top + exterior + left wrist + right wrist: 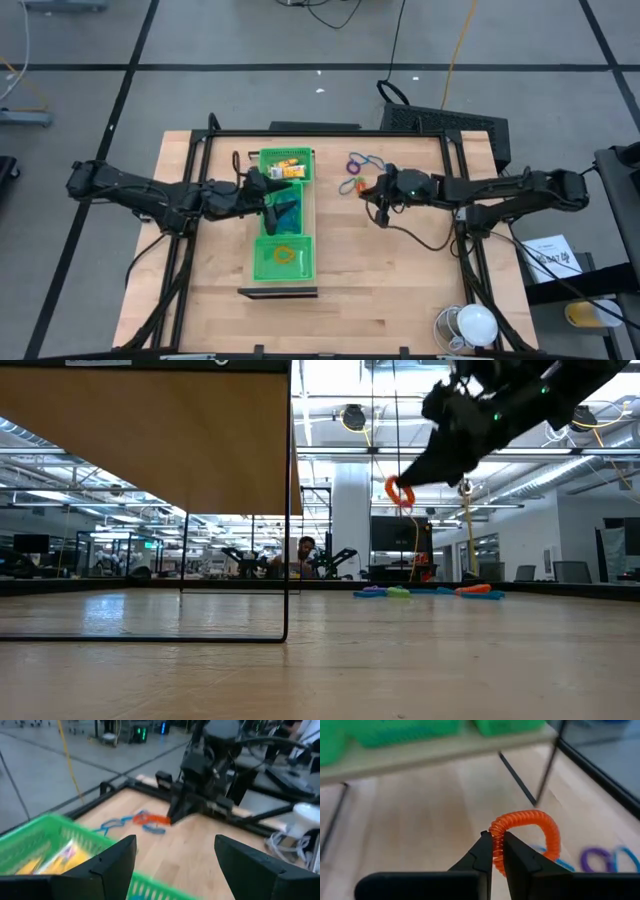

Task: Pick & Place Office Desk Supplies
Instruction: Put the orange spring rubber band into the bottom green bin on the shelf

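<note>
The orange coiled plastic loop (527, 832) is pinched between the clenched fingers (481, 856) of the right gripper (493, 851) and is lifted clear of the wooden table (400, 280); most of the loop sticks out past the fingertips. Starting from the left, the left gripper (175, 852) is held over the row of three green plastic baskets (284, 228), with its fingers spread wide and nothing between them. Small yellow pieces (60, 860) are seen in the end basket just beside those fingers. Blue and purple thin loops (358, 162) are left on the table near the right gripper's fingers.
</note>
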Tool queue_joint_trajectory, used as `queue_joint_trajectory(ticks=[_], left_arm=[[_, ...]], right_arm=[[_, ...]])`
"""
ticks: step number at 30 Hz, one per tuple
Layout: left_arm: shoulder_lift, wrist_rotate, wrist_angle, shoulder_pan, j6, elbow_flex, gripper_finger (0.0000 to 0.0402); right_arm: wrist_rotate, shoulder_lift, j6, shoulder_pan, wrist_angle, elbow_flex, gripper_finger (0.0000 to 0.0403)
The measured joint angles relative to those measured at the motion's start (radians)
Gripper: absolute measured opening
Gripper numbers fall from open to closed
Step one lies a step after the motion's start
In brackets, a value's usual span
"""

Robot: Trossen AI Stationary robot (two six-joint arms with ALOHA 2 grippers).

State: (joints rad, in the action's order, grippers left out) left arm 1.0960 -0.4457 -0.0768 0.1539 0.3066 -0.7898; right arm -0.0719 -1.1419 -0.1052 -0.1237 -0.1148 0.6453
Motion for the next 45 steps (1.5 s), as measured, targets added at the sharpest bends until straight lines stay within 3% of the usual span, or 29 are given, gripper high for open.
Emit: queue_joint_trajectory(ticks=[5,8,16,21,25,32,45], left_arm=[[0.080,0.028,-0.157,-0.006,-0.024,0.002,0.0280],[0.145,0.097,-0.271,-0.010,-0.040,0.001,0.0280],[0.286,0.286,-0.503,-0.010,-0.128,0.001,0.0280],[0.322,0.294,-0.571,-0.010,-0.182,-0.003,0.0280],[0.340,0.271,-0.563,-0.020,-0.200,-0.037,0.0280],[0.364,0.299,-0.408,-0.031,-0.226,-0.138,0.0280],[0.514,0.375,-0.390,-0.031,-0.325,-0.285,0.0280]], right_arm=[[0.000,0.006,0.029,0.075,-0.086,0.000,0.0020],[0.011,0.006,0.052,0.114,-0.137,0.000,0.0021],[0.175,0.006,0.066,0.178,-0.334,0.001,0.0021],[0.282,0.006,0.066,0.208,-0.461,0.001,0.0021],[0.313,0.006,0.073,0.225,-0.523,0.001,0.0022],[0.312,0.006,0.091,0.231,-0.536,0.001,0.0022],[0.313,0.006,0.087,0.231,-0.532,0.002,0.0022]])
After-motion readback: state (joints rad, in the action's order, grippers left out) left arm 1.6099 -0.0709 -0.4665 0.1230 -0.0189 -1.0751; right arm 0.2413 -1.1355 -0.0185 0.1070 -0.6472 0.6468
